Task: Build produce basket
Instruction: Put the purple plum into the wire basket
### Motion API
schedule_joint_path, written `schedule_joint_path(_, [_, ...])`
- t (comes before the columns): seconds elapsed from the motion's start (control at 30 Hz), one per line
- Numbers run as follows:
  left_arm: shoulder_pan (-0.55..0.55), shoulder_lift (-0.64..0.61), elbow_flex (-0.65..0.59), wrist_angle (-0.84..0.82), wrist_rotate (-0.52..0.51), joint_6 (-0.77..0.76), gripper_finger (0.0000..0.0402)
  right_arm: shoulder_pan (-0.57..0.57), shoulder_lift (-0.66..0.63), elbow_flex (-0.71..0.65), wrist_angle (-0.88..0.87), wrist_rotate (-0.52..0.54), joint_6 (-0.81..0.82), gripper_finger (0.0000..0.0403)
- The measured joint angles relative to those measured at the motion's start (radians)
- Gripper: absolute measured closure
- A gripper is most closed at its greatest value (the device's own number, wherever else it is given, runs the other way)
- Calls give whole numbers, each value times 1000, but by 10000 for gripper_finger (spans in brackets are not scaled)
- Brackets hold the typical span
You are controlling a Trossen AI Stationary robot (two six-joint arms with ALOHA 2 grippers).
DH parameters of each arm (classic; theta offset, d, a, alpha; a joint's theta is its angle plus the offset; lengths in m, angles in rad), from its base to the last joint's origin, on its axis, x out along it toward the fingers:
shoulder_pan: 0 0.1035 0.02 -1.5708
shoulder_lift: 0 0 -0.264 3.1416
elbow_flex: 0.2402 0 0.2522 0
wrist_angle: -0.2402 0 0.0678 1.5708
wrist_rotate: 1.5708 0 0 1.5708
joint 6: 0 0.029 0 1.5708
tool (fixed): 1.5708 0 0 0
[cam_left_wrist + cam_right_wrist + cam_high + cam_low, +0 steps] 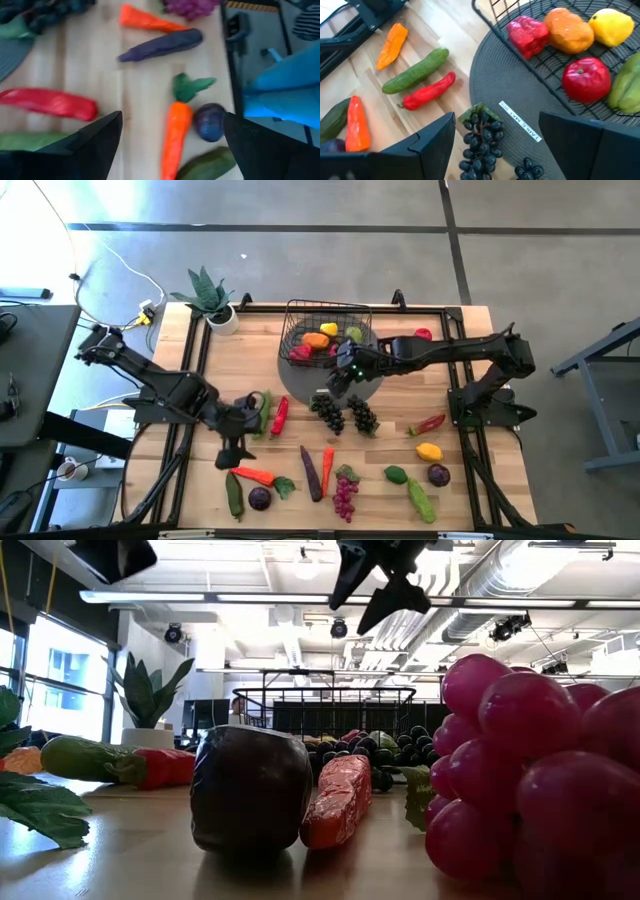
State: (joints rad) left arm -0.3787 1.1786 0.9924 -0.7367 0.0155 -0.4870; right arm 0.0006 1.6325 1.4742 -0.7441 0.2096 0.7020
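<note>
The black wire basket (325, 330) stands on a grey round disc (300, 380) at the table's far middle. It holds a red pepper (527, 35), an orange fruit (568, 30), a lemon (611, 26), a red apple (586, 79) and a green fruit (626, 85). My right gripper (338, 380) hangs open above the disc's near edge, over a bunch of dark grapes (480, 135). My left gripper (235, 452) hangs open above the table's near left, over an orange carrot (175, 137) lying flat on the wood. Neither gripper touches anything.
More produce lies loose on the table: a red chili (50, 102), an eggplant (162, 44), a purple round fruit (209, 121), cucumbers (417, 71), purple grapes (345, 492) and a lemon (429, 451). A potted spiky plant (212, 298) stands at the far left.
</note>
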Motion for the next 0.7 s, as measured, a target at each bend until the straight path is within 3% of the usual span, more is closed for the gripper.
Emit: schedule_joint_path(0.7, [-267,261,1,261,-80,-8,69,79,0,0,-10,2,53,132])
